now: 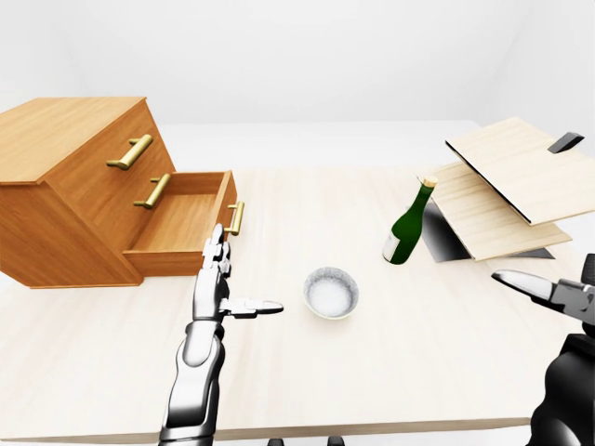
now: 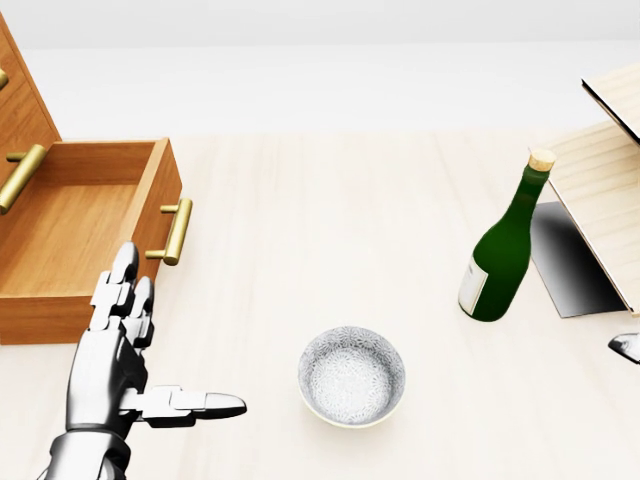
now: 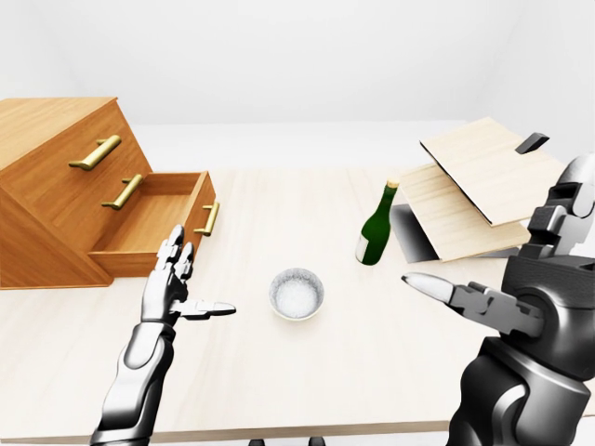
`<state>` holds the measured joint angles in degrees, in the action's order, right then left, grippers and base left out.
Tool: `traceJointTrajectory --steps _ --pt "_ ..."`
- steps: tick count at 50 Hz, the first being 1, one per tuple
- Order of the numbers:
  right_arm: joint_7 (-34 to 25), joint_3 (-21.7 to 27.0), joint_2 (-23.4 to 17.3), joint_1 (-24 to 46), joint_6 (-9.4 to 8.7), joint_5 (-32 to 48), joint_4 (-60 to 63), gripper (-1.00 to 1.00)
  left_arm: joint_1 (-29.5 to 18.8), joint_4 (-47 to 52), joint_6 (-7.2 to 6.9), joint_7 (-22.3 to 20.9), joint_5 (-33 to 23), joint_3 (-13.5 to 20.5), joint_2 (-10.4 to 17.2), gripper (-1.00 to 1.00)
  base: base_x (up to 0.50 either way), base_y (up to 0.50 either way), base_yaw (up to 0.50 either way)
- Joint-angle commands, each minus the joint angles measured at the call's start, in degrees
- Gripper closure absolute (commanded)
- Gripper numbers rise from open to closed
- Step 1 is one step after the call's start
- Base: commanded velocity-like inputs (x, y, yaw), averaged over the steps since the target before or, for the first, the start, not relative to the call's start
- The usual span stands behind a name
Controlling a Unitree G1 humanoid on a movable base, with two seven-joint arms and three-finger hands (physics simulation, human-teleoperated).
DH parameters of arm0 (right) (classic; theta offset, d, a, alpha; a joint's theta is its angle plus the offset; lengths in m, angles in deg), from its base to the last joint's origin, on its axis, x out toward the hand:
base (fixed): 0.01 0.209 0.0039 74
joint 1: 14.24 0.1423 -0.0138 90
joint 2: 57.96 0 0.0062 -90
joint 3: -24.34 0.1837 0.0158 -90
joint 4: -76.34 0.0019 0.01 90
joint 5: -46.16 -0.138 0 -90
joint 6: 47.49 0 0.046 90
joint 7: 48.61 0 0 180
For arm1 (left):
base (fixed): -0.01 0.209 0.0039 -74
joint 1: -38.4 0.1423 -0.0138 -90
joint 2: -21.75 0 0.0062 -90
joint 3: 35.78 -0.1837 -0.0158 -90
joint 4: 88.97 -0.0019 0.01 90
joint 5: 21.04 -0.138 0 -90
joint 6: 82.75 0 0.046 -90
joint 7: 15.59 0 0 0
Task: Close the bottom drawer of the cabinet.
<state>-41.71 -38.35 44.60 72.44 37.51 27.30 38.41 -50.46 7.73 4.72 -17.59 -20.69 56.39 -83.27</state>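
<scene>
The wooden cabinet (image 1: pixel 65 177) stands at the left of the left-eye view. Its bottom drawer (image 1: pixel 181 226) is pulled out and shows nothing inside. A brass handle (image 2: pixel 176 232) sits on the drawer's face. My left hand (image 2: pixel 150 350) is open just below the drawer's near corner, fingers pointing up the view and thumb out to the right, touching nothing. My right hand (image 3: pixel 493 269) is open too, far to the right above the table, with nothing in it. Only its tip (image 2: pixel 627 346) shows in the head view.
A speckled white bowl (image 2: pixel 352 375) lies on the pale table (image 2: pixel 300 200), to the right of my left hand. A green corked bottle (image 2: pixel 503 250) stands further right. Stacked wooden boards (image 1: pixel 507 181) lean at the far right.
</scene>
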Motion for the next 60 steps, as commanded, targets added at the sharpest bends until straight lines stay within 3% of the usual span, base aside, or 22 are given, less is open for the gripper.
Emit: traceJointTrajectory --steps 1,5,13,18,22,23,24,29,46,60 --pt "0.1 0.0 0.2 -0.2 0.00 -0.5 0.9 -1.00 -1.0 -2.5 1.06 0.0 0.1 0.0 0.0 -1.00 0.00 0.00 0.00" --pt "0.4 1.6 -0.5 0.2 0.00 -2.4 2.0 -1.00 -6.2 -5.4 -0.63 1.1 0.4 1.2 0.7 -1.00 0.00 0.00 0.00" --pt "0.1 0.2 -0.1 -0.1 0.00 -1.2 2.0 -1.00 -14.0 -14.5 0.08 1.5 1.5 1.2 1.4 -1.00 0.00 0.00 0.00" --pt "-0.4 -0.3 0.1 -0.2 0.00 -0.7 1.8 -1.00 -19.4 -21.2 1.51 1.8 1.9 1.8 2.4 -1.00 0.00 0.00 0.00" --pt "-0.4 -0.5 0.2 -0.2 0.00 -0.7 2.0 -1.00 -26.1 -32.3 5.56 2.8 2.0 3.2 4.4 -1.00 0.00 0.00 0.00" --pt "-0.5 -0.7 0.2 -0.2 0.00 -0.5 2.0 -1.00 -27.3 -34.2 6.04 3.0 2.1 3.3 4.8 -1.00 0.00 0.00 0.00" --pt "-0.6 -0.8 0.2 -0.2 0.00 -0.4 1.7 -1.00 -29.3 -38.5 7.53 3.2 1.8 3.4 5.2 -1.00 0.00 0.00 0.00" --pt "-0.7 -0.7 0.2 -0.1 0.00 -0.4 1.6 -1.00 -33.5 -49.2 7.53 4.1 1.6 3.3 5.8 -1.00 0.00 0.00 0.00" --pt "-1.6 -1.7 0.5 -0.3 0.00 0.7 0.7 -1.00 -38.7 -64.9 7.53 4.2 1.1 3.5 6.8 -1.00 0.00 0.00 0.00" --pt "-1.5 -2.3 0.1 0.4 0.00 1.1 -0.1 -1.00 -39.8 -71.1 7.53 4.6 1.5 4.2 7.7 -1.00 0.00 0.00 0.00"
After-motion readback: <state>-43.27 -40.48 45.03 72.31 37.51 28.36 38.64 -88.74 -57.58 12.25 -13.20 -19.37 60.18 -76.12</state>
